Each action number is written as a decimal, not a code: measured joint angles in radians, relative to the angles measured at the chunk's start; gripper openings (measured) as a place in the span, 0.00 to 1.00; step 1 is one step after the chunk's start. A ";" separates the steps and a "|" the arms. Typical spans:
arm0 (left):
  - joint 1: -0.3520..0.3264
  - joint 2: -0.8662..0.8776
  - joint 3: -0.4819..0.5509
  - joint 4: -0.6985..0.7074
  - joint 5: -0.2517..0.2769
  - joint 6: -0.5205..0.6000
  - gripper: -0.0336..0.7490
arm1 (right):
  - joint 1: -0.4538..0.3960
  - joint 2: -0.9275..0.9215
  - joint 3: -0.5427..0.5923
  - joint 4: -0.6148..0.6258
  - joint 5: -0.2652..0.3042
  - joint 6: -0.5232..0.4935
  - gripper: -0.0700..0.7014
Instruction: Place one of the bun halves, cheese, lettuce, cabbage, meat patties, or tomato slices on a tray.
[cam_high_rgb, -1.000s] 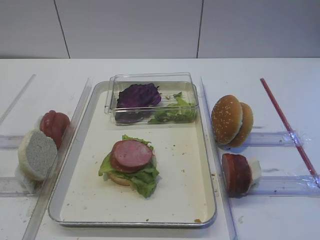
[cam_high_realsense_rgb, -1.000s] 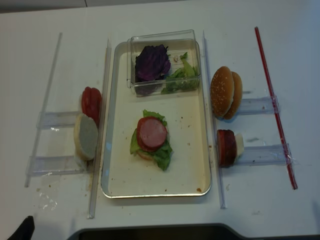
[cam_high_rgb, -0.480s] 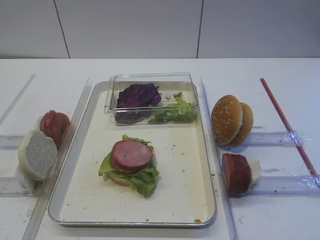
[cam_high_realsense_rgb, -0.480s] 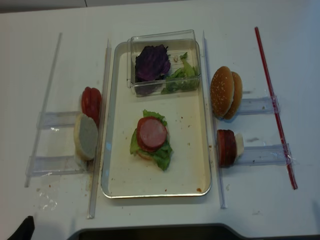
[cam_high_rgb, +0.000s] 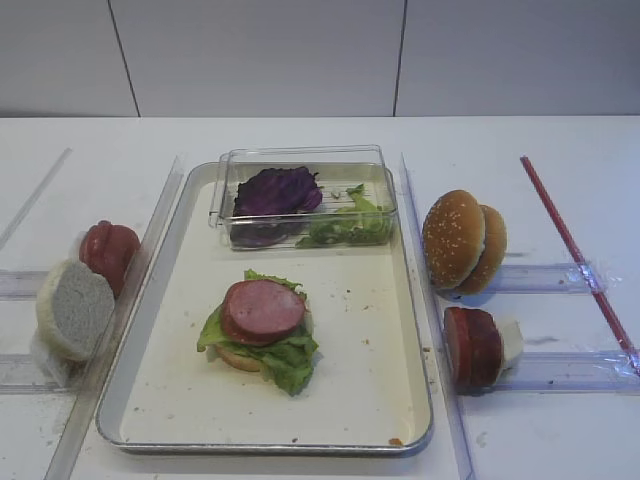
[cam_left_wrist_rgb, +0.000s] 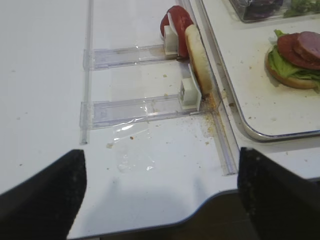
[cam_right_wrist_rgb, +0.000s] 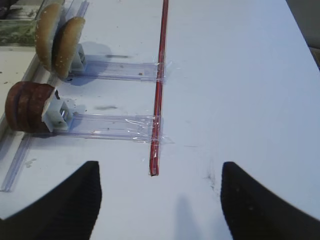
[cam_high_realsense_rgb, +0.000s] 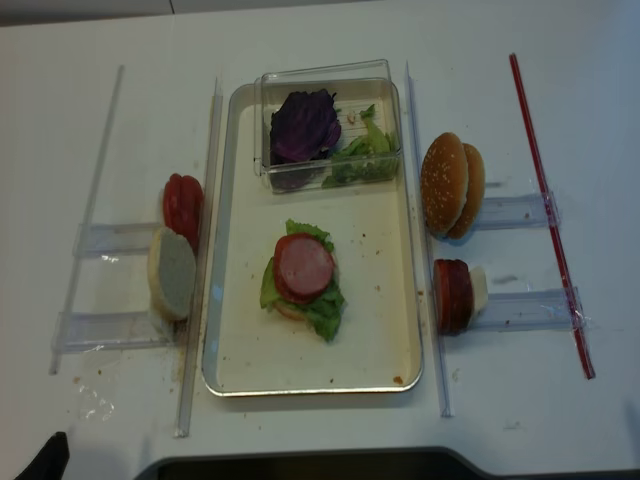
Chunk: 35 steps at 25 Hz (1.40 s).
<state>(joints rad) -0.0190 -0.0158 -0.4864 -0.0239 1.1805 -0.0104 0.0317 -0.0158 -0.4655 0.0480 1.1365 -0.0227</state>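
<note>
pink meat patties (cam_high_rgb: 262, 310) sit on lettuce (cam_high_rgb: 285, 358) and a bun half (cam_high_rgb: 238, 356) mid tray (cam_high_rgb: 370, 400). left gripper (cam_left_wrist_rgb: 160, 200) and right gripper (cam_right_wrist_rgb: 157, 200) both gape wide, holding nothing.

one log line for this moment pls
left gripper: open, empty | right gripper: open, empty | tray: bun, lettuce, meat patties stacked | tomato slices: off tray

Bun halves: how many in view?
4. Two sesame-crusted bun halves stand on edge right of the tray, one cut-face half stands left of it, one sits under the stack. More may be hidden.
</note>
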 joint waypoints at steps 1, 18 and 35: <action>0.000 0.000 0.000 0.000 0.000 0.000 0.77 | 0.000 0.000 0.000 0.000 0.000 0.000 0.76; 0.000 0.000 0.000 0.000 0.000 0.000 0.77 | 0.000 0.000 0.000 -0.001 0.000 0.009 0.76; 0.000 0.000 0.000 0.000 0.000 0.000 0.77 | 0.000 0.000 0.000 -0.002 0.000 0.009 0.76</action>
<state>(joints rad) -0.0190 -0.0158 -0.4864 -0.0239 1.1805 -0.0104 0.0317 -0.0158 -0.4655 0.0457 1.1365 -0.0141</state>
